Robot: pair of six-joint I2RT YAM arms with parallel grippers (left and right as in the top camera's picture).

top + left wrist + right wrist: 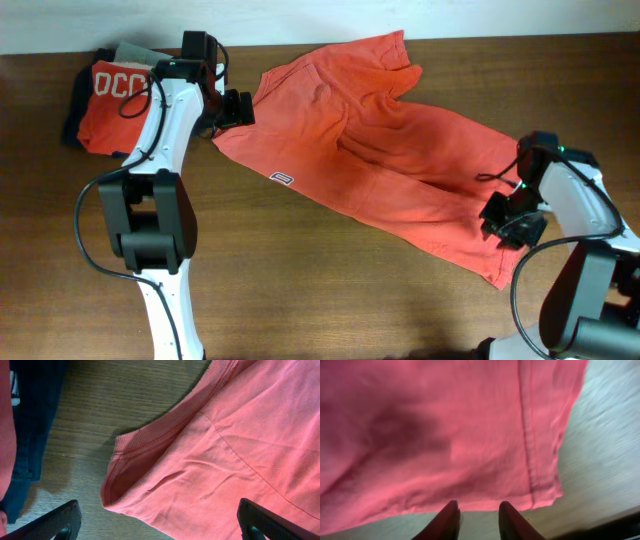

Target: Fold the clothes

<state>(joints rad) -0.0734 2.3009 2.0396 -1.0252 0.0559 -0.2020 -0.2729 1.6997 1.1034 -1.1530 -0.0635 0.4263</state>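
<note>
Seen from overhead, the coral-red T-shirt [380, 150] lies rumpled on the wooden counter [300, 300], stretching from the left pincer [237, 108] to the right pincer [512, 225]. A folded pile of clothes [105, 95] sits near the left pincer, away from the shirt. The left wrist view shows that pincer's fingers [55, 522] spread wide, a ribbed shirt edge just ahead. In the right wrist view, the fingers [447, 520] stand narrowly parted, gripping nothing, with the stitched hem at their tips.
</note>
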